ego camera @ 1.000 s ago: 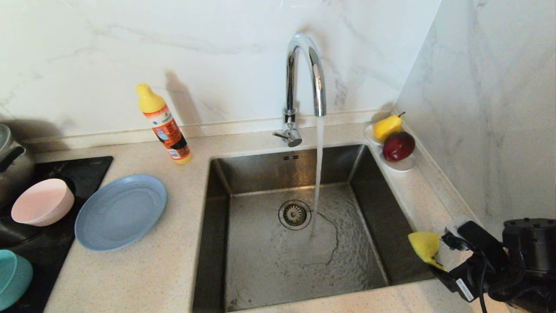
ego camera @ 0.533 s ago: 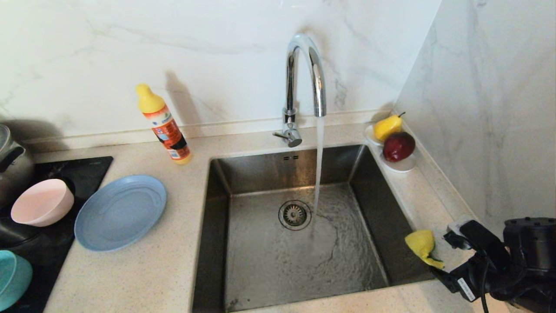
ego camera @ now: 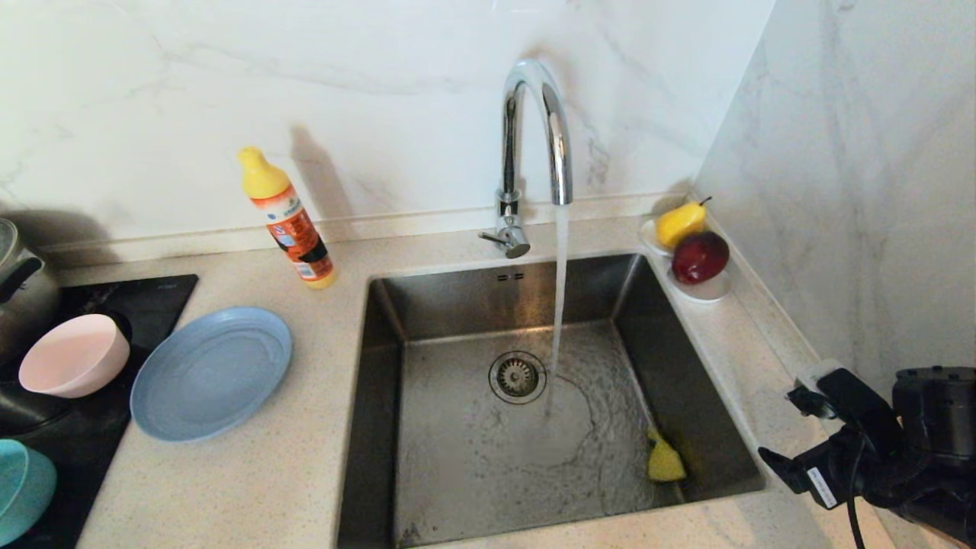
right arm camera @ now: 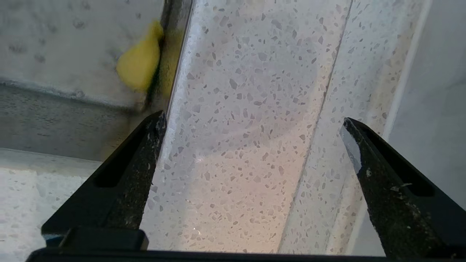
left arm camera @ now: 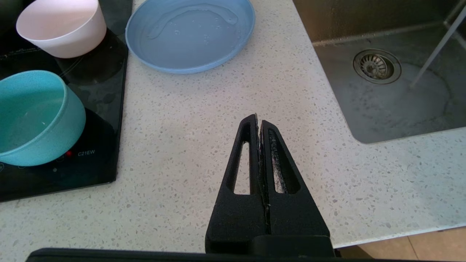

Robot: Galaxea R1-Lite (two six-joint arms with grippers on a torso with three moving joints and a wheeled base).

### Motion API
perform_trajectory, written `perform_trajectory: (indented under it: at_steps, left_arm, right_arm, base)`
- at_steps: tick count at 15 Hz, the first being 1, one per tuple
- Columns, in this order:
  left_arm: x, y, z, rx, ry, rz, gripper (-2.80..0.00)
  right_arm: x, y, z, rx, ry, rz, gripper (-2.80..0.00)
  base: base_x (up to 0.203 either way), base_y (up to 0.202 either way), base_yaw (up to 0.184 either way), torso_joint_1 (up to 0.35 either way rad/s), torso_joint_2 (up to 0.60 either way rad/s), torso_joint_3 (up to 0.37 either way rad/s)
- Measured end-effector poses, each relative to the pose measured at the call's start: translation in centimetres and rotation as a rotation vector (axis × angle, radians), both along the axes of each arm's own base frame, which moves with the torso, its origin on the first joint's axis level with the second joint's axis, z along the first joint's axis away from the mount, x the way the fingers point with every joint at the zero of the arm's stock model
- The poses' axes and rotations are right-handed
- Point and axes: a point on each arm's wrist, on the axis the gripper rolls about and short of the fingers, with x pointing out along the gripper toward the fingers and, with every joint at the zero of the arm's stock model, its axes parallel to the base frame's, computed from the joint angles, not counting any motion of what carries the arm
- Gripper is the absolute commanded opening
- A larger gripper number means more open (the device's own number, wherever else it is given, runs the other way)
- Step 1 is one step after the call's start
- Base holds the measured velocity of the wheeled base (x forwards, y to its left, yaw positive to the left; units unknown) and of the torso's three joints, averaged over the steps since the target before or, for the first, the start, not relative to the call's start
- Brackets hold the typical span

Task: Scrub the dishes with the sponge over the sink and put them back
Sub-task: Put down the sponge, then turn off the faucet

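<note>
Over the tabletop (ego camera: 267,488) in the head view, my right pincer (ego camera: 801,427) hung beside the sink (ego camera: 457,305) at its right rim, spread wide and holding nothing. The sponge (ego camera: 665,461) lay on the wet sink floor against the right wall, apart from me, with the tap (ego camera: 534,137) running just beside the drain strainer (ego camera: 518,376). The plate (ego camera: 211,372), pink bowl (ego camera: 74,354) and teal bowl (ego camera: 23,488) sat well to the left, none of them in the sink. In the left wrist view, my left pincer (left arm camera: 259,122) was parked above the tabletop, pressed fully closed and empty, with the plate, pink bowl and teal bowl ahead of it. In the right wrist view, my fingers (right arm camera: 145,145) stood far apart over bare tabletop, the sponge lying low beyond the sink's edge. I judged the step in hand to be putting down the sponge in the sink: best to leave it along the right wall, keep the jaws wide until they were clear of the soft body, and draw the arm away.
</note>
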Motion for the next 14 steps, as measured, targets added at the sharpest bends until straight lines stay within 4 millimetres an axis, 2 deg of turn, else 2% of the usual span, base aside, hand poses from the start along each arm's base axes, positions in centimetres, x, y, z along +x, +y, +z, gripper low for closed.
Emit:
perform_trajectory:
  at_steps: [1, 2, 5, 8, 11, 14]
  left_arm:
    - [0.0, 0.0, 0.0, 0.0, 0.0, 0.0, -2.8]
    - [0.0, 0.0, 0.0, 0.0, 0.0, 0.0, -2.8]
    - [0.0, 0.0, 0.0, 0.0, 0.0, 0.0, -2.8]
    - [0.0, 0.0, 0.0, 0.0, 0.0, 0.0, -2.8]
    - [0.0, 0.0, 0.0, 0.0, 0.0, 0.0, -2.8]
    - [0.0, 0.0, 0.0, -0.001, 0.001, 0.0, -2.8]
  right_arm:
    - [0.0, 0.0, 0.2, 0.005, -0.011, 0.0, 0.0]
    - [-0.1, 0.0, 0.4, 0.013, -0.021, -0.001, -2.8]
    - [-1.1, 0.0, 1.1, 0.045, -0.03, -0.005, -2.8]
    - [-3.0, -0.1, 2.0, 0.124, -0.036, 0.024, -2.8]
    - [-6.1, -0.3, 3.2, 0.201, -0.077, 0.066, -2.8]
    - [-10.4, -1.0, 4.1, 0.246, -0.165, 0.084, -2.8]
  base:
    - [0.0, 0.0, 0.0, 0.0, 0.0, 0.0]
    - [0.0, 0.0, 0.0, 0.0, 0.0, 0.0]
    - [0.0, 0.0, 0.0, 0.0, 0.0, 0.0]
    - [0.0, 0.0, 0.0, 0.0, 0.0, 0.0]
    - [0.0, 0.0, 0.0, 0.0, 0.0, 0.0]
    - [0.0, 0.0, 0.0, 0.0, 0.0, 0.0]
